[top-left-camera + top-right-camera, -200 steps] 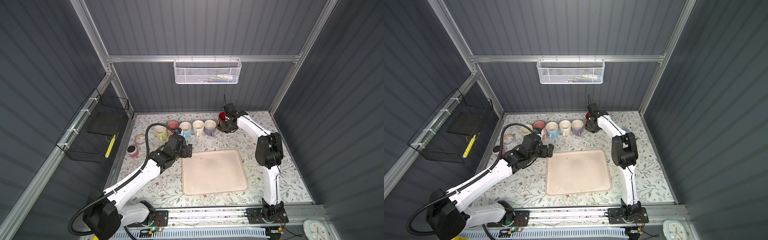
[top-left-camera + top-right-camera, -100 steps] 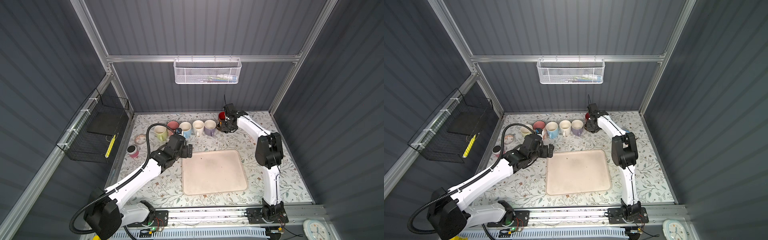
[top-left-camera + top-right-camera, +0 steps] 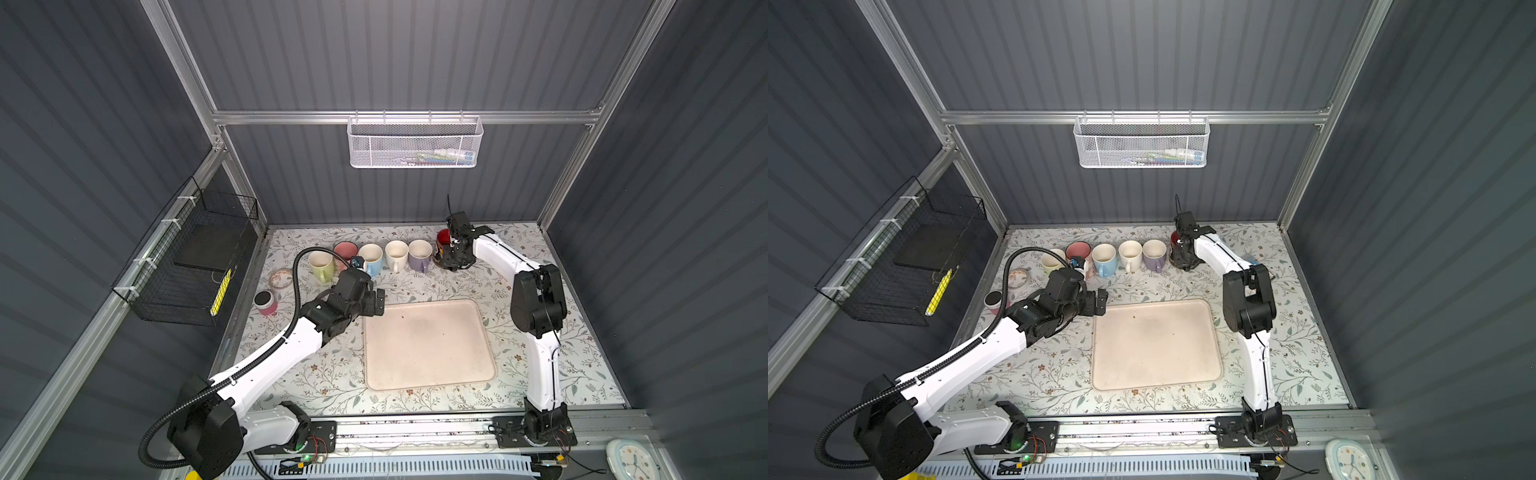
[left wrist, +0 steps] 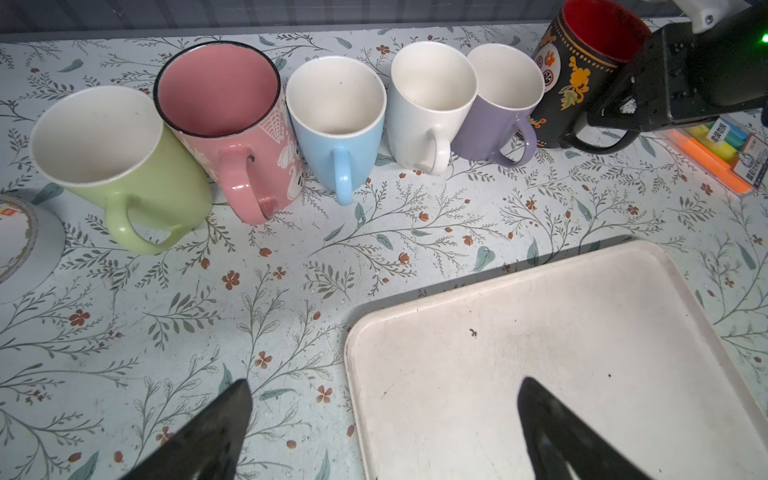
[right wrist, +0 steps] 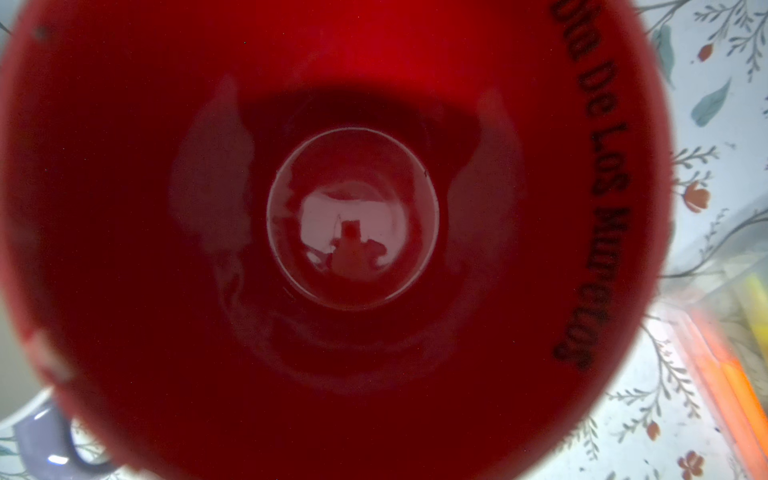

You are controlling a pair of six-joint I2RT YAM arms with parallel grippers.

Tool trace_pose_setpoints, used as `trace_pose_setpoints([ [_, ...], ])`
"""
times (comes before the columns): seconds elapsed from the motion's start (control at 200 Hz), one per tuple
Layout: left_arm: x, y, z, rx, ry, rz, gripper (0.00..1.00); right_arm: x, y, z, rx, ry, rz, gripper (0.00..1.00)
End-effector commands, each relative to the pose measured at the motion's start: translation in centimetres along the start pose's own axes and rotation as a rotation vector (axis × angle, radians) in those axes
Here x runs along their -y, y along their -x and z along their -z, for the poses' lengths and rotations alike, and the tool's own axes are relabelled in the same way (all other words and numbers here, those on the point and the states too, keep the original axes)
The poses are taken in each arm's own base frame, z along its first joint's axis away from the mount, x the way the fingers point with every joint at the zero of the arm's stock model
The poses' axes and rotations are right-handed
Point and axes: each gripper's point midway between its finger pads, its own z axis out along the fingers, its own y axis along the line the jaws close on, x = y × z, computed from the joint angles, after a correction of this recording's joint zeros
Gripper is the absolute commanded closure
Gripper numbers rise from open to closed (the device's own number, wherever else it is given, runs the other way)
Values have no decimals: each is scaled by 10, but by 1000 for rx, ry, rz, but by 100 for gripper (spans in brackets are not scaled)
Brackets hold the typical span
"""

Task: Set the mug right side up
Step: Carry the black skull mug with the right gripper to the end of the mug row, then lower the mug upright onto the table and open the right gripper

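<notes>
The black mug [image 3: 443,243] stands upright beyond the far right corner of the tray [image 3: 428,345], mouth up, its red inside showing in both top views [image 3: 1176,245]. It is the last in the line of cups that runs along the tray's far side, just beside the purple mug [image 3: 419,254].

The right gripper [image 3: 454,257] hangs directly over the black mug, fingers pointing down along the side that faces away from the purple mug. In the left wrist view the right gripper [image 4: 615,116] has its jaws drawn together at the top of the mug's black handle, gripping the black mug [image 4: 582,70] there. The right wrist view looks straight down into the red bowl of the black mug [image 5: 353,216], which fills nearly the whole picture.

The left gripper [image 3: 376,301] hovers at the tray's far left corner, well apart from the black mug, jaws spread wide and holding nothing; in its own wrist view the left gripper [image 4: 386,386] straddles the tray's edge.
</notes>
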Motion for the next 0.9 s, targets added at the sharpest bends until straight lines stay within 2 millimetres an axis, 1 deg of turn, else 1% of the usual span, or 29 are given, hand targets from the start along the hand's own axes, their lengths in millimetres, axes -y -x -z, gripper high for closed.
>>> trace_pose_setpoints([
  [0.0,1,0,3,-7,-2,-15,0,-4,29,25,121,20,-12,100],
  [0.075,1,1,4,-5,-2,-15,0,-4,27,25,118,20,-11,100],
  [0.19,1,3,8,1,-7,-11,0,-4,24,25,112,19,-7,93],
  [0.42,3,9,18,18,-27,3,0,-4,17,32,112,20,-1,83],
  [0.48,2,10,20,21,-26,6,0,-4,15,34,114,23,-1,76],
  [0.575,2,9,21,21,-31,12,0,-4,14,35,112,27,-4,61],
  [0.66,3,7,21,17,-36,22,0,-6,14,38,116,34,-5,52],
  [0.745,3,7,25,19,-41,31,0,-6,17,45,132,41,-5,46],
  [0.866,0,10,34,32,-41,40,0,-6,27,65,170,48,-5,43],
  [0.896,0,11,37,37,-41,41,0,-6,30,72,184,51,-6,42],
])
